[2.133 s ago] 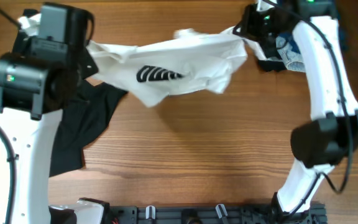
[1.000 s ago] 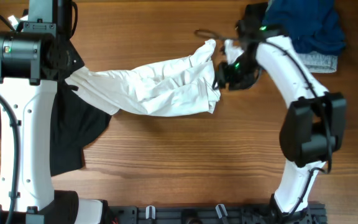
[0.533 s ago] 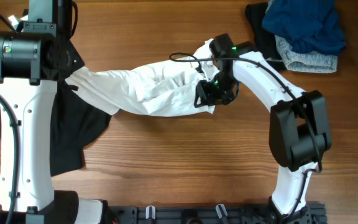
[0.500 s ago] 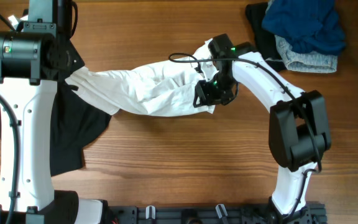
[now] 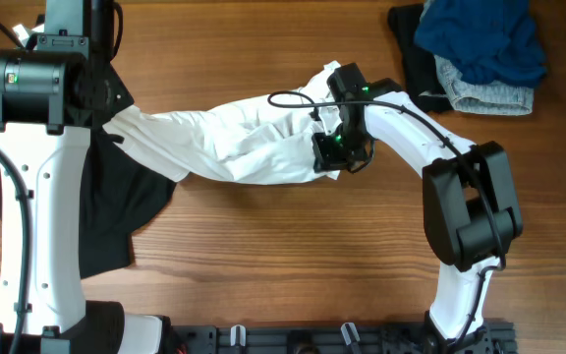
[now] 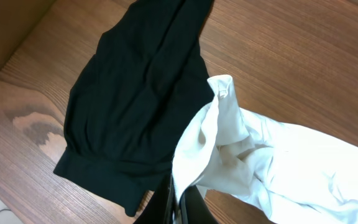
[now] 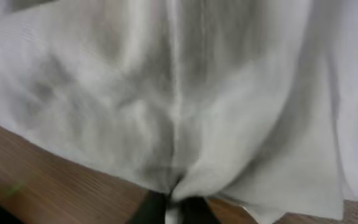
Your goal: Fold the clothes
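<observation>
Wooden surface (image 5: 293,265), with the white T-shirt (image 5: 234,143) strung as a bunched, twisted band across its far half, sagging onto the wood mid-span. One rumpled edge clenched in the left pincer (image 6: 180,200), beside the black garment (image 5: 116,206) lying on the wood; opposite end pinched tight in the right pincer (image 7: 174,204). Likely light, limp, quick to crease and slide; best taken at hem or shoulder corners and drawn taut before laying flat. Off in the far right corner, blue and grey heap (image 5: 480,49).
</observation>
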You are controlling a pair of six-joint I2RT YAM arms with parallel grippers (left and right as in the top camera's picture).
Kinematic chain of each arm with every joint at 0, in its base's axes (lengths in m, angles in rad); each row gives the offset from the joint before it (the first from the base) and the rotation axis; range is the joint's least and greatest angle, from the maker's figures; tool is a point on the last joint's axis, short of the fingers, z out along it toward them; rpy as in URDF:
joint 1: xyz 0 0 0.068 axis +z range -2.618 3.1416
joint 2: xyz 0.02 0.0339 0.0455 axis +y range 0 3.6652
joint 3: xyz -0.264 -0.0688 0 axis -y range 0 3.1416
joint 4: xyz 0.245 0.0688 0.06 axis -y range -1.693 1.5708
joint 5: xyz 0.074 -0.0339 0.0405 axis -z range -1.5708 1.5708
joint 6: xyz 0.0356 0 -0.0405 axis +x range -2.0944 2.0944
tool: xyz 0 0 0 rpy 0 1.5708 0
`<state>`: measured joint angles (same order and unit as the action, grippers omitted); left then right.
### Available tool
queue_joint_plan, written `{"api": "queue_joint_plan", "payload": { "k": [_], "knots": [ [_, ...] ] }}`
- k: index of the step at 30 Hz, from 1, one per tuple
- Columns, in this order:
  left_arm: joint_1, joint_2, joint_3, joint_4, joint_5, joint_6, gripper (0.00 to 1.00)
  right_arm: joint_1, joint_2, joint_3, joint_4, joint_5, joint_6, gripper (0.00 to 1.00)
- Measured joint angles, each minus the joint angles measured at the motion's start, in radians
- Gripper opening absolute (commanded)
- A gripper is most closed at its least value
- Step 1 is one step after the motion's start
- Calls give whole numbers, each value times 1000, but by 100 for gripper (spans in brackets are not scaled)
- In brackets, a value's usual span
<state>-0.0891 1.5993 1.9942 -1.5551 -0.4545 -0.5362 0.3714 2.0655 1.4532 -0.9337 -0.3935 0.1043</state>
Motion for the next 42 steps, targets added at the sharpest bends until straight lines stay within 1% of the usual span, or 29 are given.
{"api": "queue_joint_plan", "payload": {
  "k": [5, 7, 10, 13, 16, 19, 25, 28, 29, 30, 32, 36, 39, 42],
  "knots": [
    [0, 0, 0, 0, -1, 0, 4, -4, -9, 0, -40, -23, 0, 4],
    [0, 0, 0, 2, -2, 0, 4, -25, -53, 0, -76, -26, 0, 4],
    [0, 0, 0, 15, -13, 0, 4, -109, -198, 19, -113, -24, 0, 4],
    [0, 0, 0, 23, -32, 0, 4, -244, -381, 55, -150, -16, 0, 4],
    [3, 0, 0, 38, -39, 0, 4, -347, -483, 68, -205, -5, -5, 4],
    [14, 0, 0, 56, -45, 0, 4, -400, -496, 68, -249, -2, -23, 4],
    [20, -3, 0, 123, -49, 22, 4, -451, -526, 72, -233, -6, -31, 4],
    [20, -39, 3, 216, -46, 40, 4, -465, -539, 161, -235, -11, -31, 4],
    [20, -71, 12, 282, -37, 45, 4, -474, -545, 262, -241, -11, -31, 4],
    [20, -90, 19, 306, -31, 45, 4, -479, -547, 318, -248, -13, -30, 4],
    [20, -166, 29, 414, 3, 50, 4, -499, -550, 502, -247, -18, -29, 4],
    [20, -381, 57, 600, 120, 60, 4, -540, -588, 780, -289, -18, -26, 4],
    [20, -488, 71, 668, 206, 87, 4, -555, -606, 899, -349, -18, -24, 4],
    [20, -578, 80, 684, 261, 117, 4, -571, -615, 986, -429, -18, -27, 4]
  ]
}}
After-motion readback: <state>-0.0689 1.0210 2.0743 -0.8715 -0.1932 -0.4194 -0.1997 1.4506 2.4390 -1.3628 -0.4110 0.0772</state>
